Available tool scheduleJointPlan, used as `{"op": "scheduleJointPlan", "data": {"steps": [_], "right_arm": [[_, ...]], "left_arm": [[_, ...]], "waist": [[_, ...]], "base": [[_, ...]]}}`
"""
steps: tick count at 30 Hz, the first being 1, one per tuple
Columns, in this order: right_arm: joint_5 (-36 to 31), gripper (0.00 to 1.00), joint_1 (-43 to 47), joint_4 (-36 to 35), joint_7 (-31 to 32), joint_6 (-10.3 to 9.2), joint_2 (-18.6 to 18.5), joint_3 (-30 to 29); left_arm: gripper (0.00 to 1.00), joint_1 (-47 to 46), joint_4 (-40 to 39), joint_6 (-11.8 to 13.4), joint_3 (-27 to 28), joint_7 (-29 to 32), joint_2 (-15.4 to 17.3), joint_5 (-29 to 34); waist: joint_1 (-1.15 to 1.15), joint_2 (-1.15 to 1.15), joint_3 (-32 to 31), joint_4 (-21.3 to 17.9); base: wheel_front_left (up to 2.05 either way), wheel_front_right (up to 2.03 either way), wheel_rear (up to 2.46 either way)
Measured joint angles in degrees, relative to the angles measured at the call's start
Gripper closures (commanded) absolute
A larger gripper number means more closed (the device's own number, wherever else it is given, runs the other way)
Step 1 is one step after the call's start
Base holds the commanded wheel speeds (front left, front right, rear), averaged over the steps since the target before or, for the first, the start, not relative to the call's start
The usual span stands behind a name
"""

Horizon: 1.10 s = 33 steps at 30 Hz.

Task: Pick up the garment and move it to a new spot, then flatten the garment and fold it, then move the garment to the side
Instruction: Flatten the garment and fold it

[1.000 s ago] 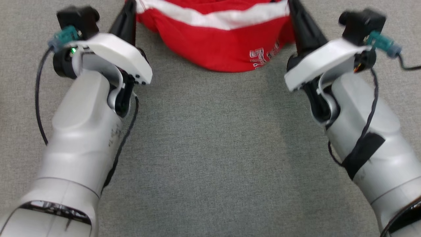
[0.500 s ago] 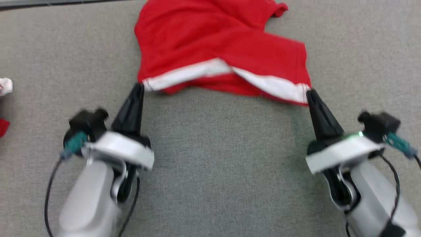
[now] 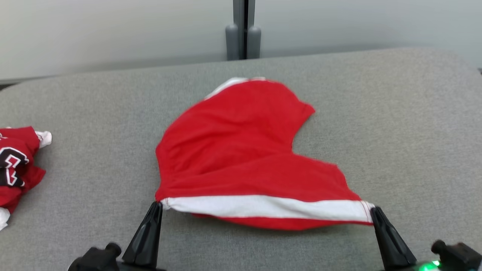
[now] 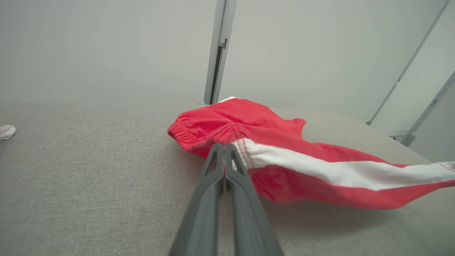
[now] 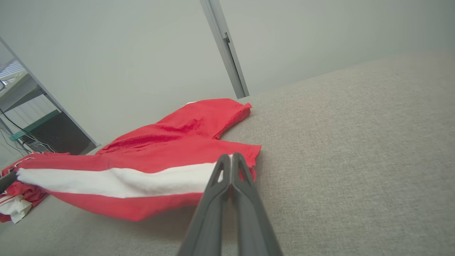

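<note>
The garment (image 3: 241, 150) is red with a white band along its near edge, spread over the middle of the grey table (image 3: 395, 124). My left gripper (image 3: 157, 205) is shut on the band's left corner, and my right gripper (image 3: 373, 210) is shut on the right corner. The band is stretched between them, lifted slightly off the cloth surface. In the left wrist view the closed left gripper (image 4: 224, 146) pinches the garment (image 4: 284, 156) at its elastic end. The right wrist view shows my right gripper (image 5: 230, 157) clamped on the garment (image 5: 153, 160) at the band's other end.
Another crumpled red, white and black garment (image 3: 15, 165) lies at the table's left edge. A grey post (image 3: 243, 30) stands behind the table's far edge against a pale wall. Bare grey table surface extends to the right of the garment.
The head camera has tilted up, bringing the table's far edge and the wall into view. The garment now lies spread out away from me, its white band pulled taut between both grippers.
</note>
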Motion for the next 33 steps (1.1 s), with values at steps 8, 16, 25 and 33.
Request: {"op": "scheduleJointPlan", "data": {"steps": [8,16,25,33], "right_arm": [[-3.5,1.00,8.1,-9.0,6.1,0.00,1.6,-5.8],[-4.6,1.00,5.6,-10.3,8.0,0.00,1.6,-7.9],[-4.3,1.00,-18.6,-2.1,7.2,0.00,-6.0,-6.6],[-2.6,1.00,-40.2,10.6,7.2,0.00,-11.1,0.5]], "left_arm": [[1.00,6.9,-10.2,2.8,-0.2,5.5,0.8,-0.2],[1.00,4.4,-10.8,3.1,-1.3,7.7,0.5,-0.4],[1.00,-10.3,-4.7,1.9,-2.6,6.9,-1.8,-0.6],[1.00,-22.7,2.9,0.9,-4.0,3.8,-3.7,-1.3]], "waist": [[0.00,0.00,-3.7,-0.6],[0.00,0.00,-1.4,0.4],[0.00,0.00,8.1,3.4],[0.00,0.00,15.9,7.5]], "base": [[0.00,0.00,0.00],[0.00,0.00,0.00],[0.00,0.00,0.00],[0.00,0.00,0.00]]}}
